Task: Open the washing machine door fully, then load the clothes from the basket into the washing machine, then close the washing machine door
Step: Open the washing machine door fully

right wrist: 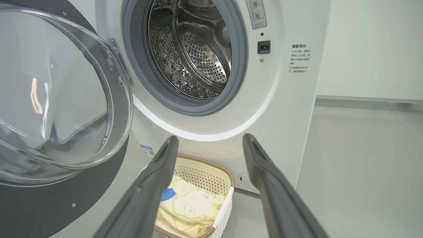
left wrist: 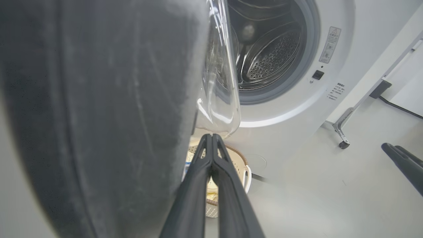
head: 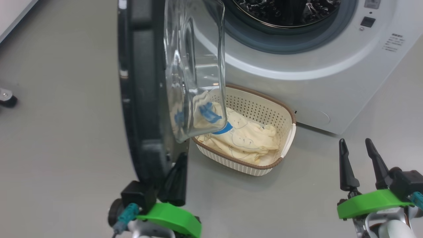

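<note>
Nearby, bulging glass door [head: 195, 66], dimpled steel drum [right wrist: 195, 56]

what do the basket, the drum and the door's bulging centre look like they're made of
Basket: looks like moulded plastic, matte cream, with rows of small holes and a brown rim.
Drum: apparently stainless steel, shiny, with dimples and perforations.
Door centre: clear and glossy, probably glass; see-through with bright reflections, though clear plastic can't be ruled out.

Long black tapered fingers [head: 344, 167], green brackets [head: 373, 201], teal connectors [head: 129, 213].
</note>
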Available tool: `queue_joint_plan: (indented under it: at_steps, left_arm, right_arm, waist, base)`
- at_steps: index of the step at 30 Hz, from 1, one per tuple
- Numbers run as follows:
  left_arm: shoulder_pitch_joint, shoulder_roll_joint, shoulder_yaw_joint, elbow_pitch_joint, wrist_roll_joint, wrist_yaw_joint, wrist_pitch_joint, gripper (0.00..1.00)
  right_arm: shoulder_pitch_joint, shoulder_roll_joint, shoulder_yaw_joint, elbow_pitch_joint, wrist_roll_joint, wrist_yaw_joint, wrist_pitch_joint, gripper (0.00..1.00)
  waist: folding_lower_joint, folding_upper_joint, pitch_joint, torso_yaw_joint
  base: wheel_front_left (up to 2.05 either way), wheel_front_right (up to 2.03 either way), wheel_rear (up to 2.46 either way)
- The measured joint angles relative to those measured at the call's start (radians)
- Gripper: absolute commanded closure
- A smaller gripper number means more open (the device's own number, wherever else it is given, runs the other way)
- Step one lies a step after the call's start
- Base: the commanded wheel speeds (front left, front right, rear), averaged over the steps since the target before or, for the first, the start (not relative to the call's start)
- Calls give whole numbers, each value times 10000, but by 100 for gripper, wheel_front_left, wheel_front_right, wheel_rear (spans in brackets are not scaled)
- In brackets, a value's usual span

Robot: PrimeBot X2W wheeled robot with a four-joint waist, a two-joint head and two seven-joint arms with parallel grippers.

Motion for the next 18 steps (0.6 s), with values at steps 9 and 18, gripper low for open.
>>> queue_joint_plan:
  at_steps: [9, 18]
  left_arm:
    - [-297, 326, 1358, 1081, -454, 357, -782, 100]
    - [-1194, 700, 2917, 2901, -811, 382, -1522, 100]
  right_arm:
    - [-1, -2, 67, 10, -228, 0, 0, 0]
    - [-1, -65, 186, 84, -299, 0, 0, 0]
  waist:
    - [0, 0, 105, 134]
    - [0, 0, 113, -342]
  base:
    - [0, 0, 0]
    - [0, 0, 0]
